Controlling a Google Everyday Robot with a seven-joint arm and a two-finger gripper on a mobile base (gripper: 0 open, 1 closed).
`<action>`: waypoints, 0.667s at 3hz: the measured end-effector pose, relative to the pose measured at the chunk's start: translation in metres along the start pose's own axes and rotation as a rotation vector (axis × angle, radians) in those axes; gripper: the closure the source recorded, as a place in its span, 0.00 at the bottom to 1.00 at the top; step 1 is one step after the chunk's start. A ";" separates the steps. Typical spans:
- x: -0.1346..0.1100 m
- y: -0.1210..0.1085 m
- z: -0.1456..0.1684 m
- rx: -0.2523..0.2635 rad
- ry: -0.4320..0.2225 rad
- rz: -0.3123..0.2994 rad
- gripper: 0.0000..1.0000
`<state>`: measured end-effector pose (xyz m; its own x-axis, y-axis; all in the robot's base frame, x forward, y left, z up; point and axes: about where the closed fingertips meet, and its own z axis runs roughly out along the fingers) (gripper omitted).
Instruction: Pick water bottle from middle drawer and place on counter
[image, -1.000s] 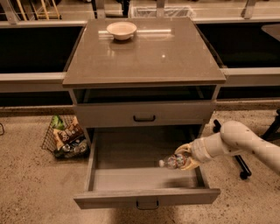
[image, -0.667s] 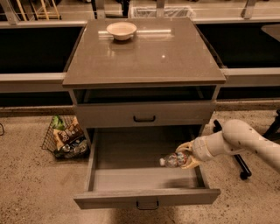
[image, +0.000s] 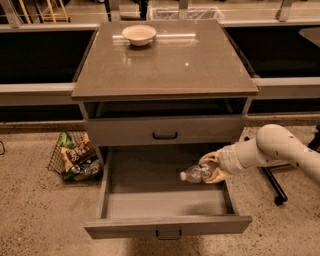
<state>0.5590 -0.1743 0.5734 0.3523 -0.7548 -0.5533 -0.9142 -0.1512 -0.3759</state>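
1. The water bottle (image: 196, 173) is held on its side just above the floor of the open middle drawer (image: 150, 204), toward 3 o'clock from the drawer's centre. Its pale cap points to 9 o'clock and its base to 3 o'clock.
2. The gripper (image: 212, 168) reaches in from 3 o'clock over the drawer's right wall and sits at the base half of the bottle. It has closed on the bottle.
3. The bottle looks like thin, crinkled clear plastic, so it is probably light, with walls that give and may buckle if squeezed hard.
4. The rounded, glossy body could slip or roll toward 6 or 12 o'clock under an uneven push.
5. The best hold is likely across the body near the label band, where the wall is straightest. The tapering neck and the cap are poorer places.
6. A firm but moderate squeeze should be enough. Too much may crush the bottle, and too little may let it swing cap-down on the lift.
7. The lift must clear the closed drawer front (image: 165, 131) at 12 o'clock before the bottle can reach the counter (image: 165, 65).
8. A beige bowl (image: 139, 34) sits at the counter's 11 o'clock, and the rest of the top is bare surface for setting the bottle down.
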 end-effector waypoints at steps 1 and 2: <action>-0.057 -0.037 -0.041 0.053 0.027 -0.170 1.00; -0.137 -0.086 -0.108 0.120 0.098 -0.374 1.00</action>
<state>0.5676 -0.1267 0.7612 0.6302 -0.7199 -0.2909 -0.6946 -0.3553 -0.6255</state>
